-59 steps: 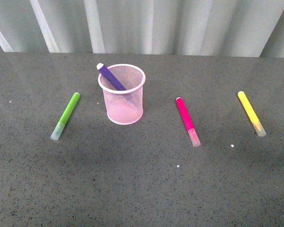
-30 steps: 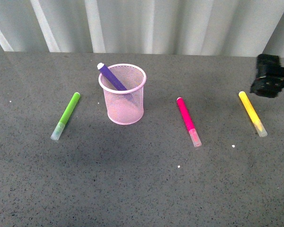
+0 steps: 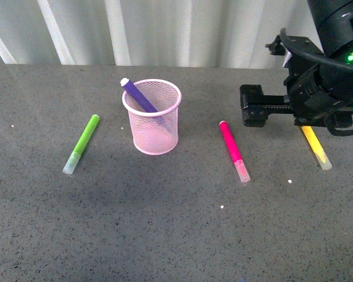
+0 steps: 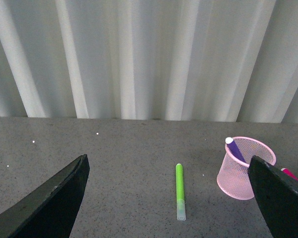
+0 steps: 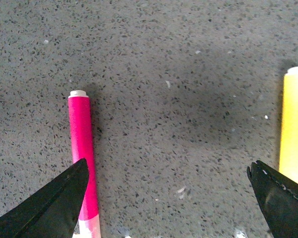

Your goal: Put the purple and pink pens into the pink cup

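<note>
The pink cup stands upright on the grey table, and the purple pen leans inside it with its end over the rim. To its right the pink pen lies flat on the table. My right gripper hovers open just right of that pen's far end. In the right wrist view the pink pen lies by one finger of the right gripper, with bare table between the jaws. My left gripper is open, held back from the cup and the purple pen.
A lime-green pen lies left of the cup; the left wrist view also has this green pen. A yellow pen lies at the right, partly under my right arm, and this yellow pen is beside the other right finger. A corrugated wall backs the table.
My right arm has come in from the right edge and moved left, over the yellow pen, to near the pink pen. Pens and cup have not moved.
</note>
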Robot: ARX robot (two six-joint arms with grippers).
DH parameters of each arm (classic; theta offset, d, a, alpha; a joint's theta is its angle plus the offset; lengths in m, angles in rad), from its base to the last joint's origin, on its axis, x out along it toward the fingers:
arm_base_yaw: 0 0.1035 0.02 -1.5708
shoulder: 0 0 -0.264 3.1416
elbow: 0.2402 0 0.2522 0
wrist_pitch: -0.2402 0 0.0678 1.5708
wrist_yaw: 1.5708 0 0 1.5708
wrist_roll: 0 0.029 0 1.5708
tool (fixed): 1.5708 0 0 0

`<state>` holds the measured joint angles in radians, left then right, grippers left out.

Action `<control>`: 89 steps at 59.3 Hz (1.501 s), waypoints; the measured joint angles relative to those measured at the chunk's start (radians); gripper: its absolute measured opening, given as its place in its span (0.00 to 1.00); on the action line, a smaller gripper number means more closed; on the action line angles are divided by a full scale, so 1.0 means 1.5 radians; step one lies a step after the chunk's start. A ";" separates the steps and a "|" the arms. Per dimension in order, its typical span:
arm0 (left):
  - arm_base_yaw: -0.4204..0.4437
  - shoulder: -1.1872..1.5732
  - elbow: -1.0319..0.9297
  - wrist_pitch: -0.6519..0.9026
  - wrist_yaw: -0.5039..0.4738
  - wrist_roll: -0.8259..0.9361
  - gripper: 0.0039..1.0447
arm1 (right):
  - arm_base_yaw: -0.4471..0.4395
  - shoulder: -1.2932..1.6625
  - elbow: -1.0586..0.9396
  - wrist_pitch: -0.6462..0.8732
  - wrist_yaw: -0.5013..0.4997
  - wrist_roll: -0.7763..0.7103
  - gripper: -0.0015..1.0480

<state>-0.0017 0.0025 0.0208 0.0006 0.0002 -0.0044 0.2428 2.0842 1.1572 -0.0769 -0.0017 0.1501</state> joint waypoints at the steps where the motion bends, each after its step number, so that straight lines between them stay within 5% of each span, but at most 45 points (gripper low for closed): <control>1: 0.000 0.000 0.000 0.000 0.000 0.000 0.94 | 0.003 0.006 0.008 -0.004 0.000 0.000 0.93; 53: 0.000 0.000 0.000 0.000 0.000 0.000 0.94 | 0.066 0.155 0.163 -0.057 -0.002 0.026 0.93; 89: 0.000 0.000 0.000 0.000 0.000 0.000 0.94 | 0.057 0.156 0.144 -0.018 -0.038 0.045 0.13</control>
<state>-0.0017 0.0025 0.0208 0.0006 0.0002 -0.0040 0.3290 2.3184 1.3727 -0.1040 -0.0593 0.2172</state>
